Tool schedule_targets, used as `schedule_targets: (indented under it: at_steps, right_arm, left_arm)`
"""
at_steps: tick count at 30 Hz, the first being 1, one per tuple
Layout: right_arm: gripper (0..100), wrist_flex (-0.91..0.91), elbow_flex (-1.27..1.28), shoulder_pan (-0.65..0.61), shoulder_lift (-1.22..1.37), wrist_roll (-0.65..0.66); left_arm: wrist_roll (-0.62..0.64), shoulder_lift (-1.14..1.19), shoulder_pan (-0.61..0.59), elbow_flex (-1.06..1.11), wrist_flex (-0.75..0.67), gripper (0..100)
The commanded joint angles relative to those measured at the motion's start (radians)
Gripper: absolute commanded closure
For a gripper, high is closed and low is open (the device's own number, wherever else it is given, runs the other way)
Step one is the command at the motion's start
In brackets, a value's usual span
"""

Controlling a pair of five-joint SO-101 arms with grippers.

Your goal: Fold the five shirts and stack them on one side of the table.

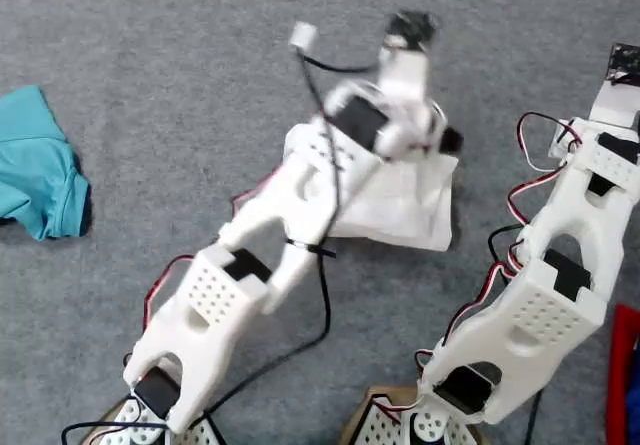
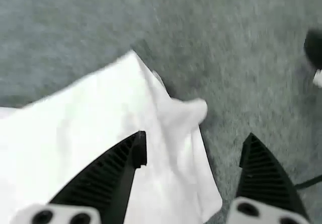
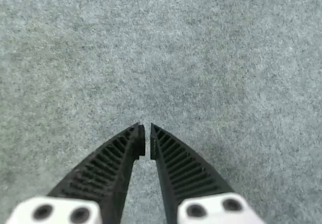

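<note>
Jaws of the left gripper (image 2: 195,143) stand wide apart with nothing held. One finger is over the white shirt (image 2: 90,118), the other over bare grey table (image 1: 180,85), and the shirt's rumpled edge lies between them. Open table lies around the shirt, which sits mid-table, partly hidden under that arm. The right gripper (image 3: 147,131), at the right side, is pinched nearly closed and empty over bare surface. A teal shirt (image 1: 35,165) is cut off at the left edge.

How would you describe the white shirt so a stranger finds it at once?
Start from the grey table. Near its middle, under the left arm's open pincer, lies the white shirt. It is flat and white, unlike the bunched teal shirt at the left edge.
</note>
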Motion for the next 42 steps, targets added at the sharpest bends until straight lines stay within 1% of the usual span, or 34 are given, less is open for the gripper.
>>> schedule_targets:
  at_steps: [1, 3, 5, 7, 11, 15, 17, 19, 25, 30, 33, 35, 39, 42]
  right_arm:
    - [95.8, 0.129, -0.125, -0.084, -0.027, 0.058]
    - [95.8, 0.249, -0.193, -0.148, -0.031, 0.133]
    - [95.8, 0.390, -0.266, -0.222, -0.031, 0.173]
    - [95.8, 0.523, -0.340, -0.295, -0.031, 0.198]
    - [95.8, 0.770, -0.490, -0.440, -0.038, 0.229]
    - [96.0, 0.947, -0.601, -0.575, -0.030, 0.275]
    - [96.1, 0.953, -0.591, -0.616, -0.028, 0.279]
    - [96.1, 0.899, -0.555, -0.621, -0.018, 0.275]
    - [96.1, 0.700, -0.420, -0.602, 0.117, 0.275]
    - [96.1, 0.634, -0.403, -0.541, 0.265, 0.275]
    - [96.1, 0.631, -0.441, -0.481, 0.332, 0.281]
    - [96.1, 0.647, -0.493, -0.466, 0.346, 0.282]
    - [96.1, 0.671, -0.567, -0.464, 0.351, 0.284]
    - [96.1, 0.732, -0.657, -0.478, 0.346, 0.285]
  left_arm:
    - [0.006, -0.108, -0.110, -0.192, 0.114, 73]
    - [-0.017, -0.111, -0.178, -0.244, 0.193, 76]
    - [-0.068, -0.101, -0.238, -0.267, 0.270, 79]
    - [-0.100, -0.079, -0.290, -0.242, 0.325, 82]
    - [-0.112, -0.012, -0.359, -0.137, 0.342, 90]
    - [-0.112, 0.070, -0.353, -0.061, 0.338, 96]
    - [-0.114, 0.120, -0.330, -0.069, 0.331, 97]
    - [-0.114, 0.176, -0.311, -0.078, 0.299, 97]
    - [-0.114, 0.340, -0.299, -0.117, 0.172, 97]
    - [-0.115, 0.427, -0.307, -0.117, 0.138, 97]
    - [-0.115, 0.432, -0.307, -0.118, 0.140, 97]
    - [-0.115, 0.432, -0.307, -0.129, 0.140, 97]
    - [-0.115, 0.432, -0.330, -0.233, 0.170, 97]
    - [-0.115, 0.432, -0.334, -0.348, 0.229, 97]
